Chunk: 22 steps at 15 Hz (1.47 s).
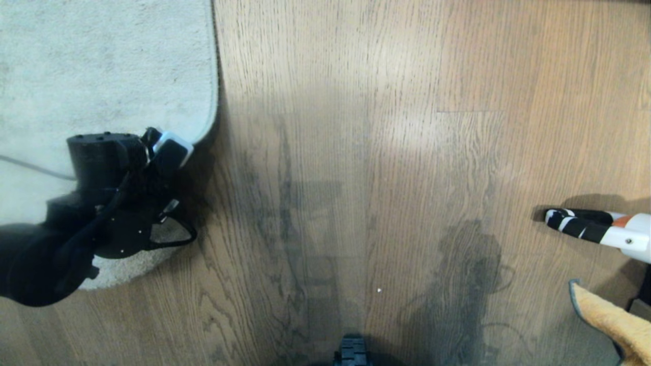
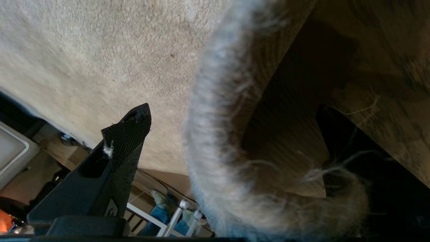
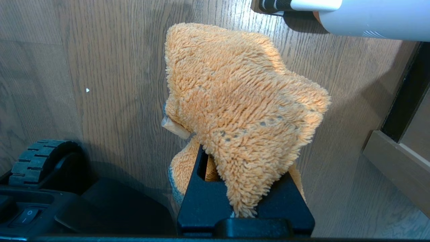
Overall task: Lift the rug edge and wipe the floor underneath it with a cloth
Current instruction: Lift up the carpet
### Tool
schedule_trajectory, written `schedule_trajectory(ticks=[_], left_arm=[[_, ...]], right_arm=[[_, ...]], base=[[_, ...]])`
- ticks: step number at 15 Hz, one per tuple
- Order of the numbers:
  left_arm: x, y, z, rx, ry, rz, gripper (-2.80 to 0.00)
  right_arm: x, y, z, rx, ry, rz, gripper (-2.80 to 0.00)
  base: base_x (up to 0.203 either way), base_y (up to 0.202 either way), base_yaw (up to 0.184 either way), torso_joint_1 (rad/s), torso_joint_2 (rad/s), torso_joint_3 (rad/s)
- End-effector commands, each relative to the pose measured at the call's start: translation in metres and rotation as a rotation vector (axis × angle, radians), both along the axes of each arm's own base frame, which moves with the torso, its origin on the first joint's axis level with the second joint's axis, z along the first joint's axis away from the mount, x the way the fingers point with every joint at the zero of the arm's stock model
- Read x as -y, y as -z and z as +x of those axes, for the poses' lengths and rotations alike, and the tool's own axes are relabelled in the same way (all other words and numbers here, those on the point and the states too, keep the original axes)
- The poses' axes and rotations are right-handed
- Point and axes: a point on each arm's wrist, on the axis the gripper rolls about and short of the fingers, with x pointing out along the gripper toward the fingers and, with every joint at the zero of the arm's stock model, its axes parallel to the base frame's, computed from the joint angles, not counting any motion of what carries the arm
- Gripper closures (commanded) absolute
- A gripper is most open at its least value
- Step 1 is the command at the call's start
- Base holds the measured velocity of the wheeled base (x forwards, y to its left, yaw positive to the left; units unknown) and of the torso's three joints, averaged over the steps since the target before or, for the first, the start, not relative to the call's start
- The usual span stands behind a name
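Left gripper (image 2: pixel 231 134), fingers spread wide, straddles the rug (image 1: pixel 101 66) edge to lift it; right gripper (image 3: pixel 231 174), well apart from the rug, clamps the cloth (image 3: pixel 242 101) ready over the floor (image 1: pixel 356 152).

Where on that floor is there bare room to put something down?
The wide stretch of floor between the rug on the left and the white tool on the right is bare. It is crowded at the rug's corner, where the left gripper works, and lower right, where the cloth hangs.
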Motion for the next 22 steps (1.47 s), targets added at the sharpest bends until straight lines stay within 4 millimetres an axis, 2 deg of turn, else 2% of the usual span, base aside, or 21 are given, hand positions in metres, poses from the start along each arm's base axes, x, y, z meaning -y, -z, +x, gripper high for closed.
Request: schedule_trajectory(ticks=[1,4,7,12,16,22], left_arm=[[0.006,0.001,0.000,0.001,0.018,0.004,-2.80],[0.015,0.000,-0.003,0.007,0.032,0.002,-2.80],[0.027,0.000,-0.009,0.012,-0.035,0.031,-2.80],[0.025,0.002,-0.010,0.001,-0.067,0.048,-2.80],[0.019,-0.006,0.000,0.031,-0.100,0.036,-2.80],[0.021,-0.020,0.014,0.085,-0.108,0.015,-2.80]], right_arm=[[0.000,0.000,0.000,-0.002,-0.001,-0.001,0.00],[0.000,0.000,0.000,-0.002,-0.001,-0.001,0.00],[0.000,0.000,0.000,-0.002,-0.001,-0.001,0.00],[0.000,0.000,0.000,-0.002,-0.001,-0.001,0.00],[0.000,0.000,0.000,-0.002,-0.001,-0.001,0.00],[0.000,0.000,0.000,-0.002,-0.001,-0.001,0.00]], base=[[0.000,0.000,0.000,0.000,0.00,0.000],[0.000,0.000,0.000,0.000,0.00,0.000],[0.000,0.000,0.000,0.000,0.00,0.000],[0.000,0.000,0.000,0.000,0.00,0.000],[0.000,0.000,0.000,0.000,0.00,0.000],[0.000,0.000,0.000,0.000,0.00,0.000]])
